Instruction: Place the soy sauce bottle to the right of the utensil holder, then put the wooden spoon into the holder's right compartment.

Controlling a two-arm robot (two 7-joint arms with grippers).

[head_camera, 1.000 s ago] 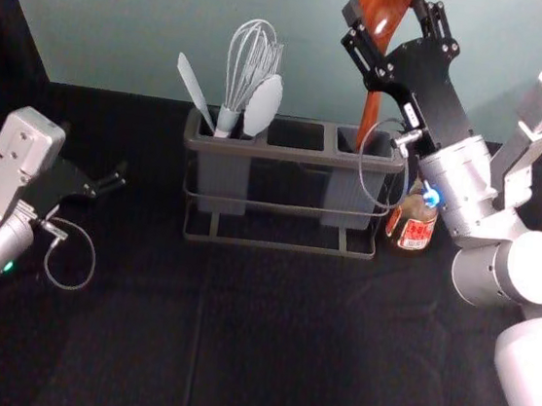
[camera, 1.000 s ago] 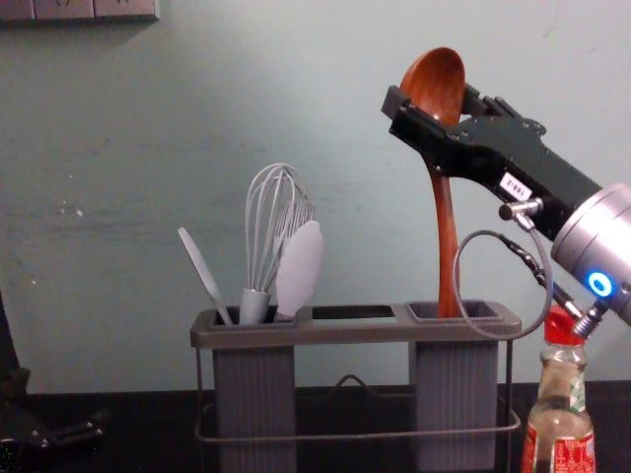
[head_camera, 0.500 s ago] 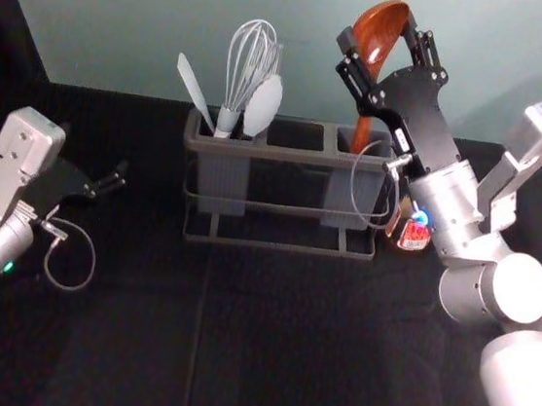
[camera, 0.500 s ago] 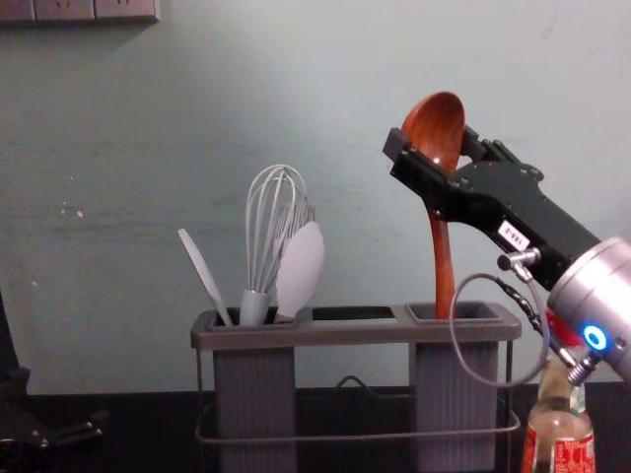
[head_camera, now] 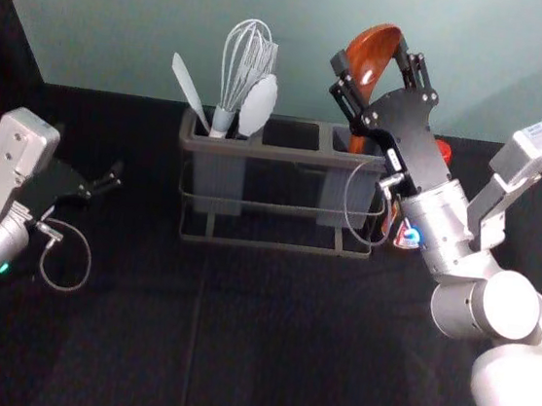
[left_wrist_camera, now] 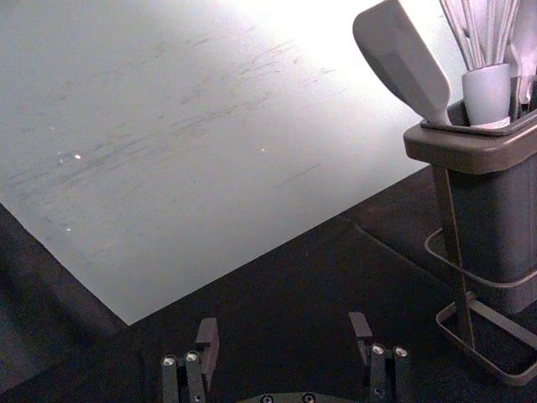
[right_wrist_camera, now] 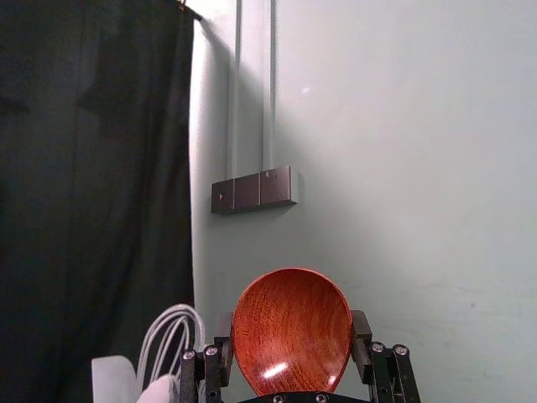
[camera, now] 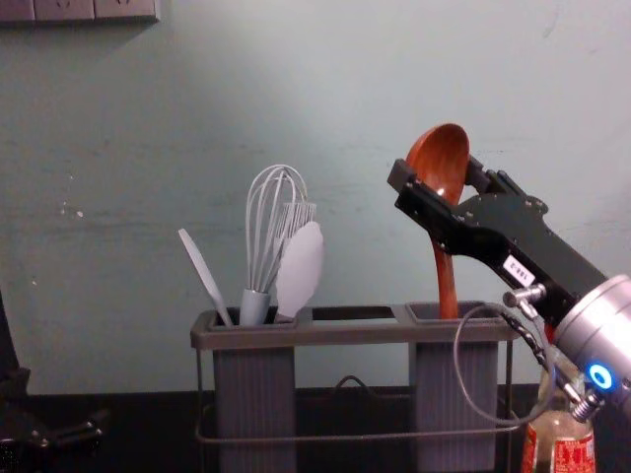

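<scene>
Head view has the left gripper (head_camera: 109,180) hanging left of the utensil holder (head_camera: 286,154), fingers spread. The right gripper (head_camera: 372,60) pinches the wooden spoon (head_camera: 370,52) by its bowl, likely so the handle leads into the right compartment (camera: 454,379). Rightward, the soy sauce bottle (head_camera: 407,238) stands beside the holder, on black cloth (head_camera: 265,340) before a pale wall (head_camera: 155,13).

Black table (head_camera: 264,349): 1 utensil holder (head_camera: 281,153), 1 soy sauce bottle (camera: 574,455) beside.
</scene>
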